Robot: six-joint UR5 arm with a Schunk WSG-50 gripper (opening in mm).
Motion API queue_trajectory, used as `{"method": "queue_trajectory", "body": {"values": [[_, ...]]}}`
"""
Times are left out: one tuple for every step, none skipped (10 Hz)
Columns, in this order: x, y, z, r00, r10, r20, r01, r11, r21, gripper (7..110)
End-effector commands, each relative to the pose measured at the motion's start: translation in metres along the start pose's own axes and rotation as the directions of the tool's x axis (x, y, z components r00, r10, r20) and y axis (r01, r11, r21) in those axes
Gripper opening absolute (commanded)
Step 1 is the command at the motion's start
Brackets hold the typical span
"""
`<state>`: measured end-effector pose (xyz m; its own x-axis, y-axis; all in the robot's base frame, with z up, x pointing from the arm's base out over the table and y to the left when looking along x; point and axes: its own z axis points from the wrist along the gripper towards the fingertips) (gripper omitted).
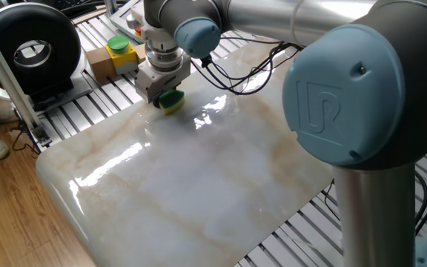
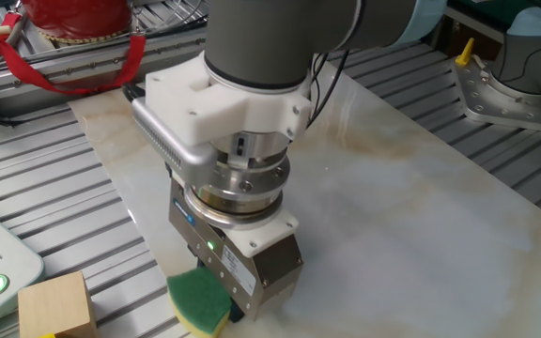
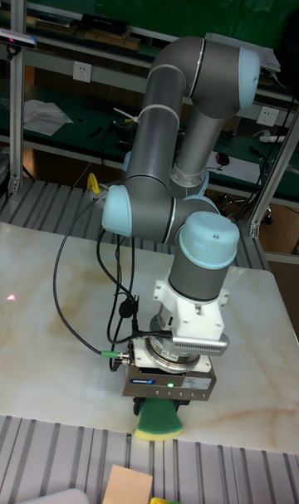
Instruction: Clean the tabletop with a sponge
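1. One fixed view. Gripper [image 1: 164,95], upper left of frame, points down at the far-left edge of the tabletop [image 1: 199,170]. Sponge [image 1: 172,101], green layer over yellow foam, sits under it and sticks out toward lower right. Jaws look closed onto the sponge, though the gripper body hides the contact. Yellow-and-green button [image 1: 118,47] between two wooden blocks [image 1: 104,64] stands just beyond, on the grey slats [image 1: 87,119].

2. The other fixed view. Gripper [image 2: 228,300], bottom centre; sponge [image 2: 198,302] shows at lower left of the gripper body, resting on the slab's [image 2: 421,188] edge. One wooden block [image 2: 56,305] lies near it at the bottom left corner.

3. Tall fixed view. Gripper [image 3: 163,404] low in frame; sponge [image 3: 159,422] hangs straight below the jaws, centred between them, at the slab's [image 3: 50,338] lower border.

4. Step in hand, as a judgement: wiping. To do it well, keep the sponge flat and pressed evenly, stroke in overlapping passes back across the slab, and avoid running past the edge onto the slats.
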<state>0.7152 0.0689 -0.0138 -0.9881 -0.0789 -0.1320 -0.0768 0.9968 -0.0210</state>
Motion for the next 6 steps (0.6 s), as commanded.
{"method": "queue_trajectory", "body": {"values": [[-0.0009,0.0043,-0.0003,1.000,0.017,0.001,-0.017,1.000,-0.007,7],[-0.0009,0.0044,-0.0003,1.000,0.017,0.001,-0.017,1.000,-0.007,7],[-0.0011,0.0050,-0.0005,1.000,0.017,0.001,-0.017,1.000,-0.009,7],[-0.0016,0.0059,-0.0010,1.000,0.019,0.001,-0.019,1.000,-0.010,7],[-0.0018,0.0072,-0.0015,1.000,0.020,0.000,-0.020,1.000,-0.012,7],[-0.0018,0.0096,-0.0011,1.000,0.024,0.000,-0.024,1.000,-0.015,7]]}}
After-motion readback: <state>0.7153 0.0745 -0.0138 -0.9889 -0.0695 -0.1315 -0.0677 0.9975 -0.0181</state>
